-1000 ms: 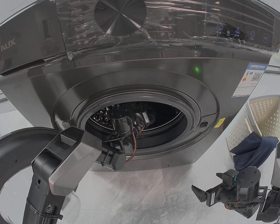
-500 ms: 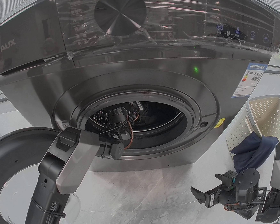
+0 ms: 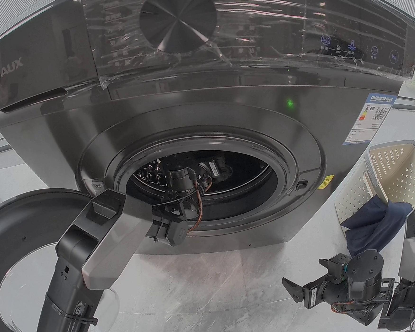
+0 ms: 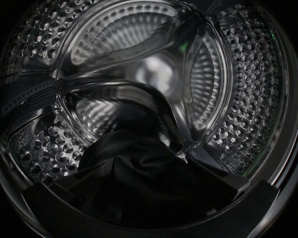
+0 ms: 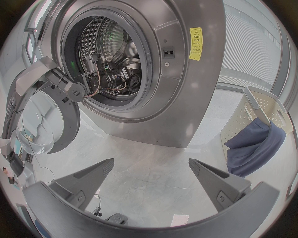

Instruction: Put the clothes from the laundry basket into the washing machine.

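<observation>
drum (image 4: pixel 248 77) — dark garment (image 4: pixel 139 173), basket (image 3: pixel 398 168) — navy cloth (image 3: pixel 374 224)

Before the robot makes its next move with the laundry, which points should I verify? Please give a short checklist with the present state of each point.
1. The washing machine door is swung fully open: ok.
2. The dark garment lies inside the drum: ok.
3. The left gripper is open over that garment, not clamping it: ok, though the view is dim.
4. The right gripper is open and empty above the floor: ok.
5. The blue garment hangs over the laundry basket rim, free to grasp: ok.
6. More clothes are hidden under it: cannot tell.
</observation>
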Robot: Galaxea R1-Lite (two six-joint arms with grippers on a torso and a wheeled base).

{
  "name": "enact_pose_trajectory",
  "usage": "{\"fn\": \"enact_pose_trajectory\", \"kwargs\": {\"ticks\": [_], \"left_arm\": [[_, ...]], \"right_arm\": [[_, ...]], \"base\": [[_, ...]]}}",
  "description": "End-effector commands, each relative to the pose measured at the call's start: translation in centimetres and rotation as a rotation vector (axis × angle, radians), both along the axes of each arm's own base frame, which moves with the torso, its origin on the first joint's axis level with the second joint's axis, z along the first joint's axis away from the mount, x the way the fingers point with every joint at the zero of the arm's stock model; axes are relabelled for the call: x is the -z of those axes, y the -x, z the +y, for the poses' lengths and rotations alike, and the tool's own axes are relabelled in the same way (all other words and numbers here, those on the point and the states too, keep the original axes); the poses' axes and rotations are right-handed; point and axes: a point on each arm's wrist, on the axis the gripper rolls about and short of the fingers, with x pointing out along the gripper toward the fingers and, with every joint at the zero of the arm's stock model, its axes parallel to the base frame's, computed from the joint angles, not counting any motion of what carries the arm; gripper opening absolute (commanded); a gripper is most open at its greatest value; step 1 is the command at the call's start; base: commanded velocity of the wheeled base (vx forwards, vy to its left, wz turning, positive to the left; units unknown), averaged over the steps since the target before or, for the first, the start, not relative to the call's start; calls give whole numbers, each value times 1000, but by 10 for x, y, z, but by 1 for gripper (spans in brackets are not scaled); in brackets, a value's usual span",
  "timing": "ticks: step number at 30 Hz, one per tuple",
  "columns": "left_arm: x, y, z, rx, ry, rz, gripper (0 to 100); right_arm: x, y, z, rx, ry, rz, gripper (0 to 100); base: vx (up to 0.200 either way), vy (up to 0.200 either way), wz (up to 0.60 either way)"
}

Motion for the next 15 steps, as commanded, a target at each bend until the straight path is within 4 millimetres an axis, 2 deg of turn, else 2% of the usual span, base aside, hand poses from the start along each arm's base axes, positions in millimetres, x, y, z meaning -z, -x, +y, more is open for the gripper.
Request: {"fn": "enact_pose_trajectory", "kwargs": {"ticks": [1, 6, 12, 13, 15], "left_arm": [[-27, 41, -9, 56, -38, 30, 100], [-38, 88, -19, 132, -95, 40, 100], [-24, 124, -14, 171, -174, 32, 100], [-24, 124, -14, 171, -174, 32, 100], [-9, 141, -8, 187, -218, 49, 100]], "right_arm": [[0, 0, -1, 2, 2, 2, 100], [0, 0, -1, 2, 3, 0, 100], [0, 1, -1, 2, 2, 0, 100], [0, 1, -1, 2, 2, 0, 100], [0, 1, -2, 4, 5, 0, 100]], "base": [[0, 0, 0], [0, 0, 0], [0, 0, 0], [0, 0, 0], [0, 0, 0]]}}
